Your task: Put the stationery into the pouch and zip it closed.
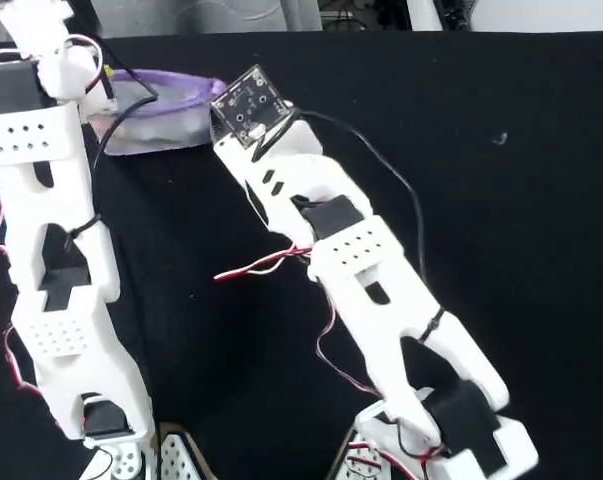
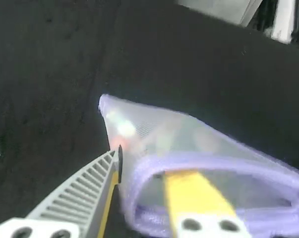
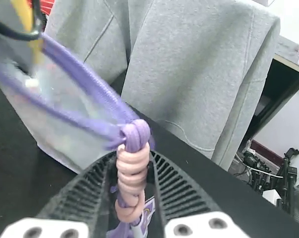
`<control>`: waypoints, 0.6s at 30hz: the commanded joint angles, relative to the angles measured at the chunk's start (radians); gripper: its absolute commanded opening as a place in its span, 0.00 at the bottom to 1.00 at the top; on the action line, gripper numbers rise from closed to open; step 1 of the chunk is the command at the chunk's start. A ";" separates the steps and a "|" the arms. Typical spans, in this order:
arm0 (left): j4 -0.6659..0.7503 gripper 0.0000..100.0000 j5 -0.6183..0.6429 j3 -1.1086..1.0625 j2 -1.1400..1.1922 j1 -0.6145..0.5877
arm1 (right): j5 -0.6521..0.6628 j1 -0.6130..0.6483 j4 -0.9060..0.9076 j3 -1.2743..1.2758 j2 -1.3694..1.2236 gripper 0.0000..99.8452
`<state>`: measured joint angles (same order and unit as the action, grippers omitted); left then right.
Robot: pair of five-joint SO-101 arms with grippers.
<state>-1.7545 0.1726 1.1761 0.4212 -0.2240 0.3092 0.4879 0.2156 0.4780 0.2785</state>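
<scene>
Far left above tabletop (image 1: 501,250) hangs pouch (image 1: 166,118), mouth open. My R pincer (image 3: 132,158) clamps zip pull (image 3: 132,184); my L pincer (image 2: 149,163), jaws part-open, straddles rim. Step: zipping. Next I'd draw pull along zip w/ L bracing pouch.

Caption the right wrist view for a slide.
Right gripper clamps the pink coiled zipper pull of the purple-trimmed pouch.
</scene>
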 commanded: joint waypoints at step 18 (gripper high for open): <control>-0.003 0.29 -0.009 0.213 -0.310 0.047 | -0.002 0.012 0.537 -0.475 0.087 0.01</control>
<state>-1.7530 0.1726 1.3449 0.1603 -0.1826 0.3107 0.4910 0.6928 0.1327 0.2984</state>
